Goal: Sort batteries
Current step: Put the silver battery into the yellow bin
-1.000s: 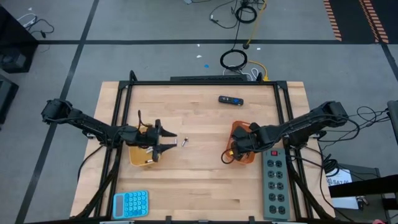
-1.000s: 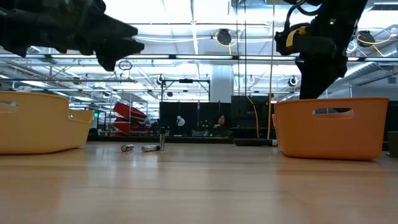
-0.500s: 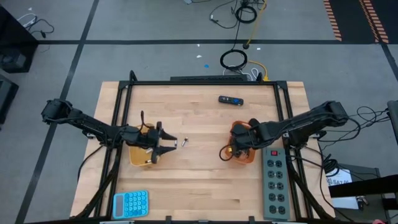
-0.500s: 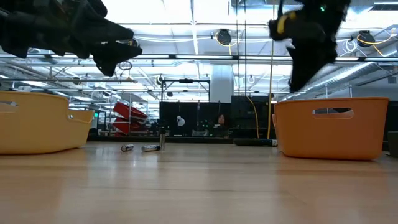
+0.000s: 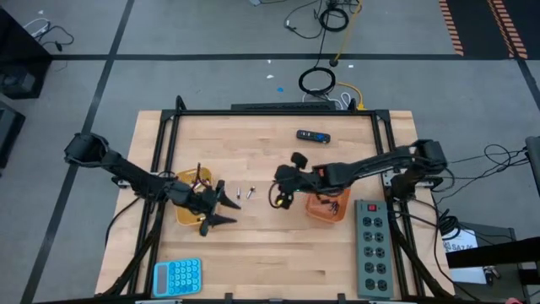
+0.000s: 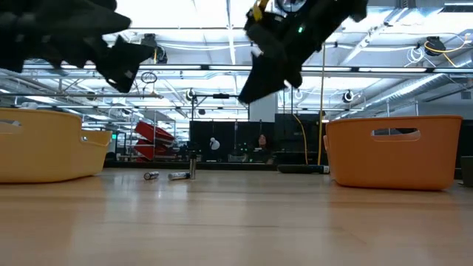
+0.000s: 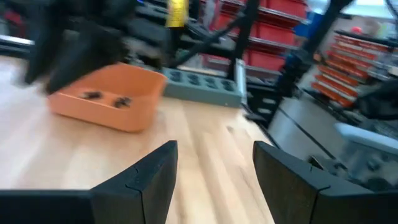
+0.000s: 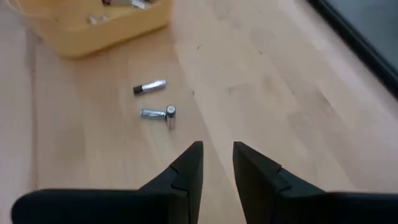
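Batteries [image 5: 245, 192] lie on the desk [image 5: 270, 253] between two tubs. The right end effector [image 5: 279, 196] hovers near them, narrowly parted and empty; the left end effector [image 5: 221, 207] is spread wide.

Background: grey floor [image 5: 211, 34] crossed by dark lines, with coiled black cables [image 5: 316, 81] lying behind the wooden table [image 5: 270, 245]. Beyond, red shelving bins [image 6: 154, 139] stand under bright ceiling lights [image 6: 222, 15].

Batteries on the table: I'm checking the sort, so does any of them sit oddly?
One does. Of the three loose batteries between the yellow tray and orange tray, two lie flat, while one stands upright on end beside them.
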Robot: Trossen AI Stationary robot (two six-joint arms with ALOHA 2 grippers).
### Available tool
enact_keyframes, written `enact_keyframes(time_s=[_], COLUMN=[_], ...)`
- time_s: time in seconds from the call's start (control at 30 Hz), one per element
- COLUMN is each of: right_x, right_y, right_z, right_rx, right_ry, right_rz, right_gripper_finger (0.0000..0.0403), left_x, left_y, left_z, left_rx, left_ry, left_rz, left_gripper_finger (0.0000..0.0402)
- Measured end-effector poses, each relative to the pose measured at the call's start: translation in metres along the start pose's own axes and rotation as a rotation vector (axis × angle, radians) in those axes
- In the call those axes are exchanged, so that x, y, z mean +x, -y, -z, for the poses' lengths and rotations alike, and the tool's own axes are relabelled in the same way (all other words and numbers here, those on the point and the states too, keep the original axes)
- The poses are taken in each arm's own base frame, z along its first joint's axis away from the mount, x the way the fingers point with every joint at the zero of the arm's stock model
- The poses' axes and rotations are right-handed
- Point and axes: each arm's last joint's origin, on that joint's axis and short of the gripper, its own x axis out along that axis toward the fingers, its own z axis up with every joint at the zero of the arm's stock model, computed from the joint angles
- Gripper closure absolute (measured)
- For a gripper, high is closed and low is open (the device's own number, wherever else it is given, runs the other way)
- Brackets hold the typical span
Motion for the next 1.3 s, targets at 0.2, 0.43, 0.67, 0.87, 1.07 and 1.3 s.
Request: enact_keyframes(time_s=[0.2, 0.43, 0.67, 0.87, 1.07, 1.3], right_x=[0.033, 0.044, 0.039, 0.041, 0.063, 0.066], right_y=[0.006, 0.017, -0.003, -0.017, -0.018, -0.023], right_z=[0.009, 0.005, 0.005, -0.003, -0.010, -0.007], right_rx=[-0.009, -0.058, -0.079, -0.172, -0.169, -0.195], right_ry=[-0.065, -0.021, 0.001, -0.059, -0.078, -0.147], right_rz=[-0.093, -0.186, -0.228, -0.179, -0.186, -0.173], right_gripper_finger=[0.0323, 0.0322, 0.0292, 0.0249, 0.0226, 0.0228], left_x=[0.001, -0.003, -0.017, -0.022, -0.022, -0.020], left_y=[0.016, 0.024, 0.047, 0.051, 0.051, 0.039], left_z=[0.008, 0.013, 0.009, 0.007, 0.007, 0.015], left_rx=[-0.040, -0.098, -0.089, -0.098, -0.102, -0.078], left_ry=[0.010, 0.033, 0.071, 0.114, 0.118, 0.045], left_rz=[-0.058, -0.218, -0.251, -0.308, -0.308, -0.405], left_gripper_finger=[0.0183, 0.0183, 0.0183, 0.0183, 0.0183, 0.0183])
